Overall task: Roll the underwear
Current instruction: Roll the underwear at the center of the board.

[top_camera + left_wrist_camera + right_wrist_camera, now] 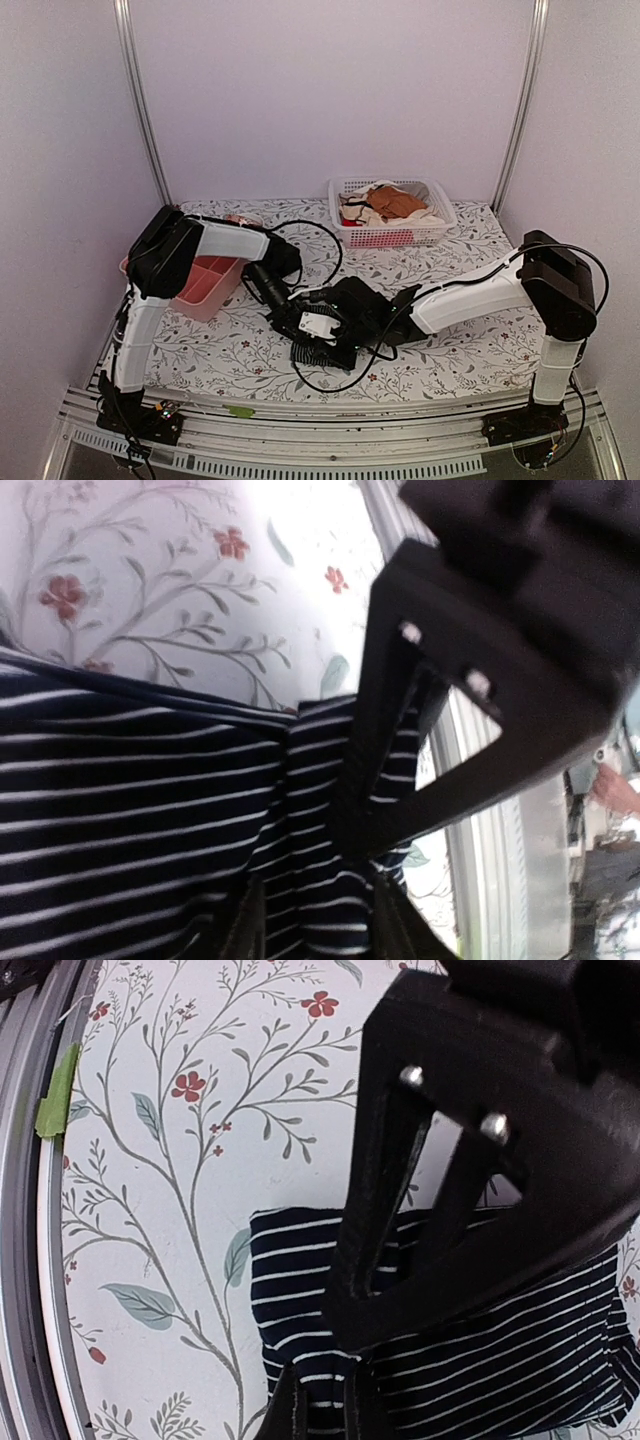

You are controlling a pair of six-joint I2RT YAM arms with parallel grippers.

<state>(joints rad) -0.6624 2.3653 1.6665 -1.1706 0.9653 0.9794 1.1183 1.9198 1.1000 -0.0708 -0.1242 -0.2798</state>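
The underwear (318,353), dark navy with thin white stripes, lies bunched on the floral tablecloth near the front middle. Both grippers meet over it. My left gripper (300,322) comes from the left, and in the left wrist view (320,935) a fold of the striped underwear (120,810) sits between its fingers. My right gripper (347,325) comes from the right. In the right wrist view (325,1410) its fingers pinch a narrow fold at the corner of the underwear (300,1260). Each wrist view shows the other gripper's black body close above the cloth. No red tag shows.
A white basket (440,215) at the back right holds orange-brown and cream garments (395,203). A pink bin (205,285) stands at the left under the left arm. A small pinkish roll (238,218) lies behind it. Green tape (58,1095) marks the metal front rail.
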